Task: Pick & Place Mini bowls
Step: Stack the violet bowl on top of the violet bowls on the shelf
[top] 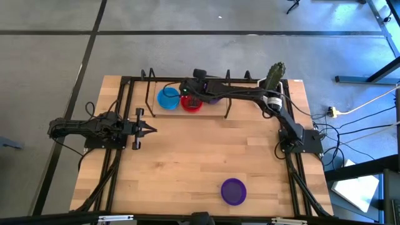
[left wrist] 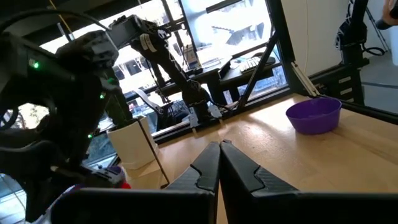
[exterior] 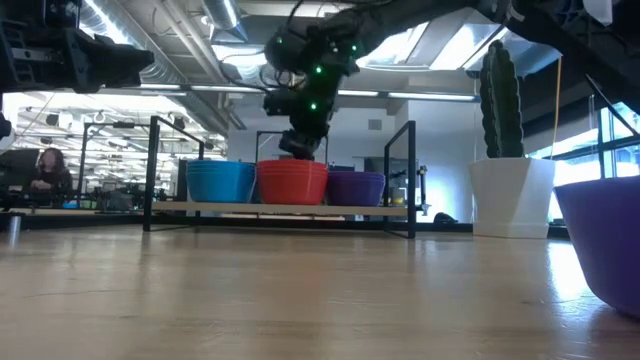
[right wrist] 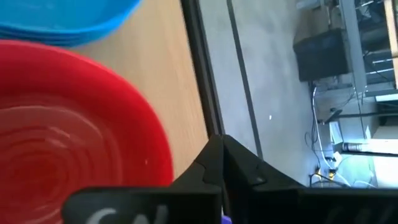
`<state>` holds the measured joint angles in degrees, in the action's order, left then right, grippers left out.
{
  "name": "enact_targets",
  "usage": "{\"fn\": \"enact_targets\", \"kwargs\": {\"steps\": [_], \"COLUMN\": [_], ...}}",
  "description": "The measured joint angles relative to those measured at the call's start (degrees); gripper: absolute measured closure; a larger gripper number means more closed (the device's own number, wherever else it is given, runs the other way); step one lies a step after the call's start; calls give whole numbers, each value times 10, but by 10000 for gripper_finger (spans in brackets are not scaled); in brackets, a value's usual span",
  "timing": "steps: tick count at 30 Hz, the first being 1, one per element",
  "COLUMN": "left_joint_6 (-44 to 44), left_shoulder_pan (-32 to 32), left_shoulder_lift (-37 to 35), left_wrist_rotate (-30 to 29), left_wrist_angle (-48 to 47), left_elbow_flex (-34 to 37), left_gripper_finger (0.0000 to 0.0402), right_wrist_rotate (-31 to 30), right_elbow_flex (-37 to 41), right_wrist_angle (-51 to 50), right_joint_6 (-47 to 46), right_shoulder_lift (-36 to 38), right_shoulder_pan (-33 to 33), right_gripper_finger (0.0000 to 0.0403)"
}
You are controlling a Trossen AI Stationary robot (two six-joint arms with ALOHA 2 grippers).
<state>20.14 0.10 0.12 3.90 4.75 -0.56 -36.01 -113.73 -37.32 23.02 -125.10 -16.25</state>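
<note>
Stacks of mini bowls stand side by side on a low rack shelf (exterior: 280, 208) at the table's far edge: blue (top: 167, 98), red (top: 191, 104) and purple (exterior: 356, 187). A single purple bowl (top: 233, 190) rests on its base near the front edge. My right gripper (exterior: 300, 150) reaches in over the red stack (right wrist: 74, 143), slanting down. Its fingers are shut with nothing between them, their tips (right wrist: 222, 146) past the red rim. My left gripper (top: 150, 129) waits shut and level at the table's left.
The rack's black metal posts (exterior: 411, 175) rise around the shelf. A white pot with a green cactus (top: 273, 77) stands at the far right corner, beside my right arm. Bare wood lies between the rack and the lone purple bowl (left wrist: 314, 115).
</note>
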Motion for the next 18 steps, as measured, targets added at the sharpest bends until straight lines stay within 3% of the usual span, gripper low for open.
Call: {"fn": "enact_targets", "kwargs": {"steps": [10, 15, 18], "left_joint_6": [2, 2, 2], "left_shoulder_pan": [0, 0, 0], "left_shoulder_lift": [0, 0, 0], "left_wrist_rotate": [0, 0, 0], "left_wrist_angle": [-1, -3, -4], "left_elbow_flex": [0, 0, 0], "left_gripper_finger": [398, 395, 394], "right_wrist_rotate": [1, 80, 91], "right_elbow_flex": [12, 12, 12], "right_wrist_angle": [58, 73, 73], "right_joint_6": [57, 64, 59], "right_shoulder_lift": [25, 100, 170], "right_shoulder_pan": [20, 58, 79], "right_gripper_finger": [401, 401, 402]}}
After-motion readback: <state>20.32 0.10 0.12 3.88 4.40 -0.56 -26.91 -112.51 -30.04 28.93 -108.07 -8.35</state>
